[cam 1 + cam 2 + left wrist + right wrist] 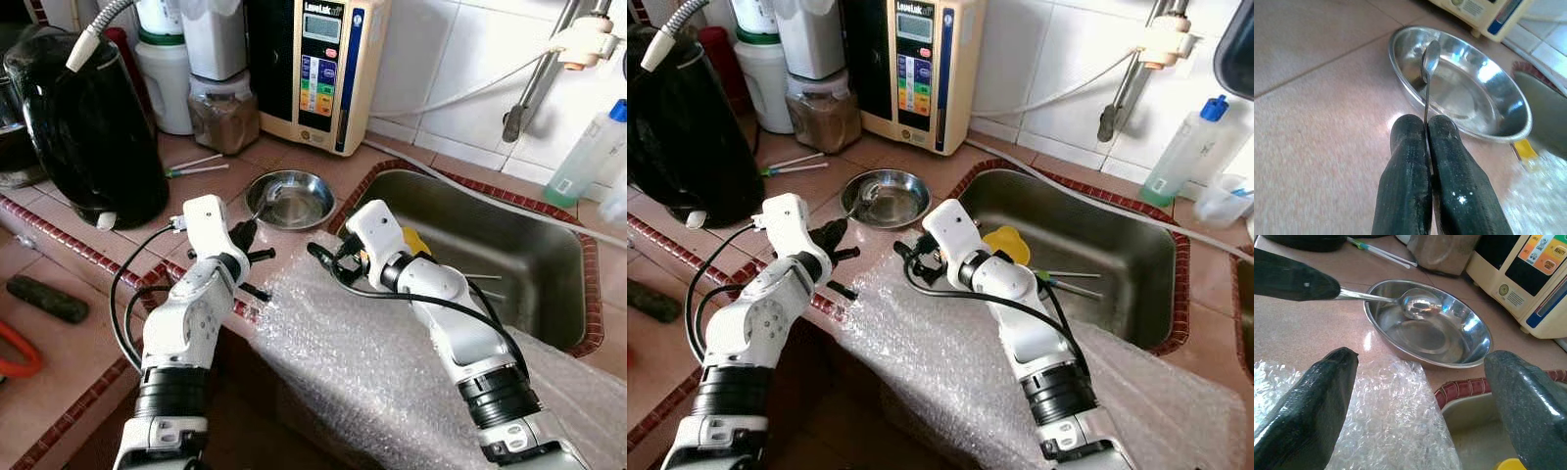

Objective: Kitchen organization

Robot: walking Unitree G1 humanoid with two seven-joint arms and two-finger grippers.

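Terracotta tile counter [69, 372], steel sink [529, 264], bubble wrap [362, 372], white wall tiles [441, 59]

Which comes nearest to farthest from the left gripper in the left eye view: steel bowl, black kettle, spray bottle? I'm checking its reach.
From the left gripper, shut on a spoon:
1. Steel bowl, just ahead on the counter.
2. Black kettle, to its left.
3. Spray bottle, far right beyond the sink.

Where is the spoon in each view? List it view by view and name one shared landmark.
Left eye view: spoon over the steel bowl's near-left rim.
Right eye view: spoon, same spot.
Left wrist view: spoon pinched in the left gripper.
Right wrist view: spoon, upper centre.
Shared landmark: steel bowl.
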